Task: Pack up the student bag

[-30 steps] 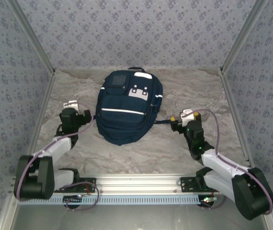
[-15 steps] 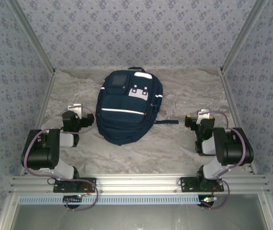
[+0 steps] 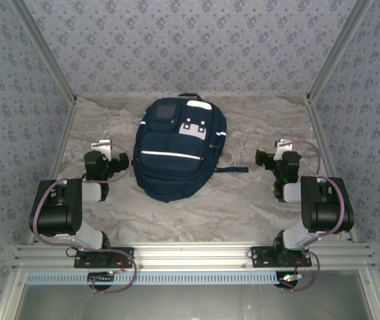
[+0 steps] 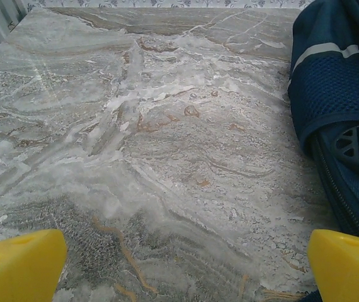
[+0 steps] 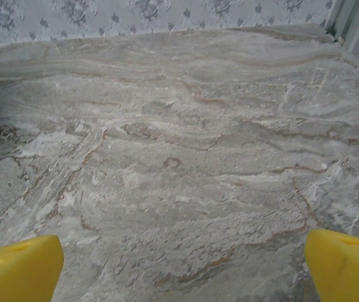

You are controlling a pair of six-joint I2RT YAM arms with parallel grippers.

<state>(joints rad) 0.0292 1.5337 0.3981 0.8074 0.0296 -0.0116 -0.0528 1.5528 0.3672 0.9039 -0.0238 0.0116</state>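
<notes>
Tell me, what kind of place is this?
Likely a robot test booth: patterned walls box in a marble-look table, with two robot arms bolted to a metal rail. A student bag lies between them.

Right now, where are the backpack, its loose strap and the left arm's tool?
Backpack [image 3: 170, 175], top view, on its navy front pocket.
Loose strap [image 3: 233, 169], top view, at its middle.
Left tool [image 4: 179, 267], left wrist view, midway between its yellow fingertips.

Even, diffuse light; soft shadow along student bag [image 3: 177, 157] edge; top view slightly grainy; wrist views sharper.
</notes>
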